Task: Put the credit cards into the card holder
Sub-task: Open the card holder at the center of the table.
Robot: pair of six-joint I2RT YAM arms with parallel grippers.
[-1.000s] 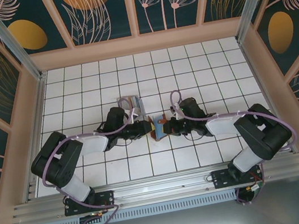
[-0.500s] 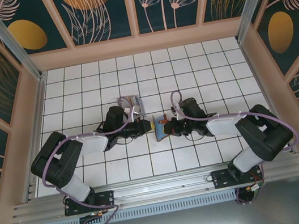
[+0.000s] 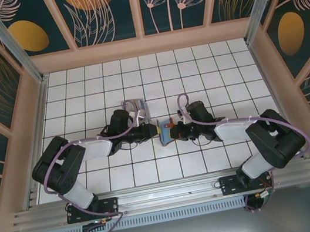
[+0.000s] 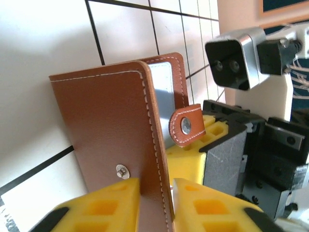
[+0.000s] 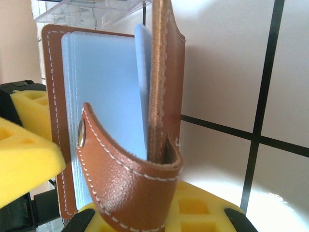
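Observation:
The card holder (image 3: 164, 134), a reddish-brown leather wallet, hangs partly open between both grippers above the middle tiles. My left gripper (image 4: 157, 186) is closing on the edge of one cover (image 4: 106, 125), a yellow pad on each side. My right gripper (image 5: 149, 217) is shut on the other cover (image 5: 166, 72) at the foot of the snap strap (image 5: 120, 169). Pale blue leaves (image 5: 104, 87) stand inside; I cannot tell whether they are credit cards or sleeves. From above, the left gripper (image 3: 156, 130) and right gripper (image 3: 171, 131) almost meet.
A clear plastic case (image 3: 136, 107) lies on the tiles just behind the left gripper, and its edge (image 5: 91, 12) shows behind the wallet. The right wrist camera (image 4: 236, 58) faces the left one at close range. White tiled floor spreads all round, with walls beyond.
The left jaws have narrowed onto the wallet's cover. From above, the wallet looks slimmer between the two grippers. Both arms have barely shifted.

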